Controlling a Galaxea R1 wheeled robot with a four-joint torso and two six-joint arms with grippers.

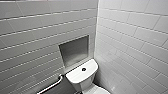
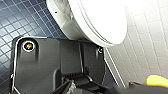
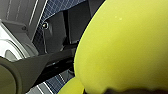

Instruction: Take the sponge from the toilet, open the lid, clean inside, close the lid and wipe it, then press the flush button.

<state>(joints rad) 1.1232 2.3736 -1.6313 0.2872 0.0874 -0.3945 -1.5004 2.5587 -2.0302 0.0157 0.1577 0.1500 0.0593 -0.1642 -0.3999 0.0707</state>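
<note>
The right pincer (image 3: pixel 120 90) seems closed on the yellow sponge (image 3: pixel 122 45) — the sponge sits big and close to its camera, up off the toilet (image 1: pixel 83 75), ready for wiping. I cannot tell if the left pincer (image 2: pixel 75 88) is open or closed. It hangs near the lid (image 2: pixel 100 20), which is down, maybe so it can lift it. Far back, the button (image 1: pixel 83 69) sits in the middle of the tank top. The floor (image 2: pixel 15 22) has small dark blue tiles — the walls (image 1: pixel 130 37) have long, shiny white ones.
</note>
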